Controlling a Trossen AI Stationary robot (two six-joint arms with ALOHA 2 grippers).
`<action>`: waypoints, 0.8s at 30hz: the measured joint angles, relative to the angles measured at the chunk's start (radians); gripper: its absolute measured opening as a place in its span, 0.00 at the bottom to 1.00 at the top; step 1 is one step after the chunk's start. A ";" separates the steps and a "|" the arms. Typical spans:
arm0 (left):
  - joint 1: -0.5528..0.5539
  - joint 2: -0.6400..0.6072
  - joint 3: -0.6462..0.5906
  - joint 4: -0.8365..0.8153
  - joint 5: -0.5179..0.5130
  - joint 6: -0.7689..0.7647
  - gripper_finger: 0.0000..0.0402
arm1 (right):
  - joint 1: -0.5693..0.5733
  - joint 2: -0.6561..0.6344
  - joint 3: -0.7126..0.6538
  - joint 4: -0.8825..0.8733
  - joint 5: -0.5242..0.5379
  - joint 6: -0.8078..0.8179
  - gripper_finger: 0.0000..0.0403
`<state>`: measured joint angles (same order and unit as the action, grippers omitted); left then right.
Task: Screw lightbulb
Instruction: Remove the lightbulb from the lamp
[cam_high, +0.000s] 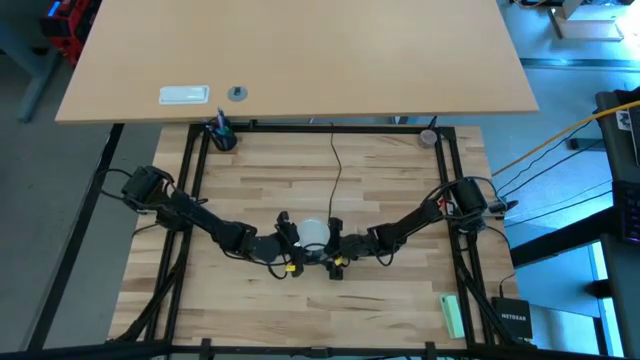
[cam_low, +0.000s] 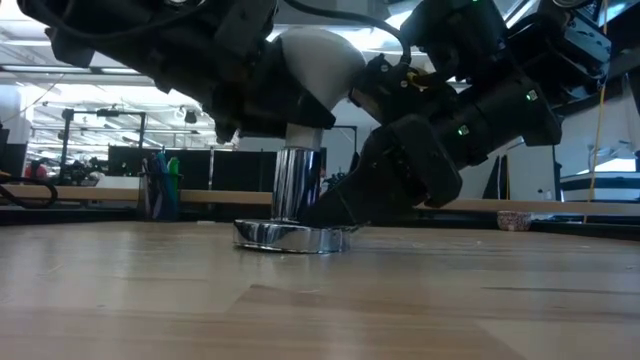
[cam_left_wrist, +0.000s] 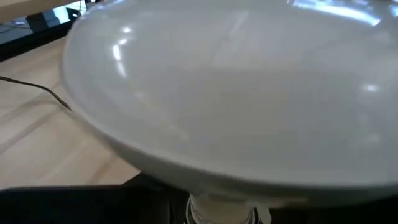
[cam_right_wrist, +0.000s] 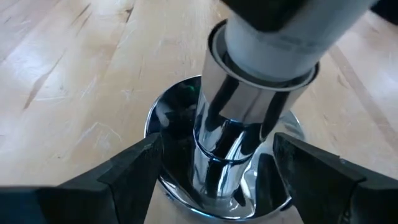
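Observation:
The frosted white lightbulb (cam_low: 318, 62) stands upright with its neck in the round silver socket (cam_low: 297, 185). The socket's flared base (cam_low: 290, 237) rests on the wooden table near its middle. The bulb shows from above in the high view (cam_high: 314, 232) and fills the left wrist view (cam_left_wrist: 236, 93). My left gripper (cam_high: 291, 240) is at the bulb from the table's left and is shut on it. My right gripper (cam_right_wrist: 217, 165) is open and low. Its fingers stand on either side of the socket's chrome stem (cam_right_wrist: 233, 143), just above the base. My left gripper holds the lightbulb at its lower part, where the dome narrows to the neck (cam_right_wrist: 273, 46). It comes from the table's left, roughly level. Its dark body hides the fingertips. The bulb stands upright on the socket. I cannot tell whether my right gripper touches the socket's base.
A thin black cord (cam_high: 335, 170) runs from the socket toward the table's far edge. A cup of pens (cam_high: 221, 135) stands at the far left corner, and a small round thing (cam_high: 428, 137) at the far right corner. A green block (cam_high: 452, 315) lies near right.

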<state>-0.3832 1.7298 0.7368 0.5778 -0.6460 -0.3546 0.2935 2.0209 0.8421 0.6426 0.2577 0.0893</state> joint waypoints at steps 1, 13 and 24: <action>0.001 0.000 0.000 0.000 0.000 0.001 0.36 | 0.000 -0.001 0.000 0.000 0.003 -0.010 0.77; -0.040 -0.105 0.037 0.004 -0.002 0.126 0.36 | 0.006 -0.297 -0.002 -0.338 -0.001 -0.082 0.77; 0.001 -0.210 0.131 0.008 -0.228 0.292 0.36 | 0.016 -0.524 0.099 -0.556 0.278 -0.099 0.77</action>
<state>-0.3824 1.5195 0.8673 0.5859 -0.8741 -0.0625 0.3091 1.4971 0.9412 0.0864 0.5359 -0.0099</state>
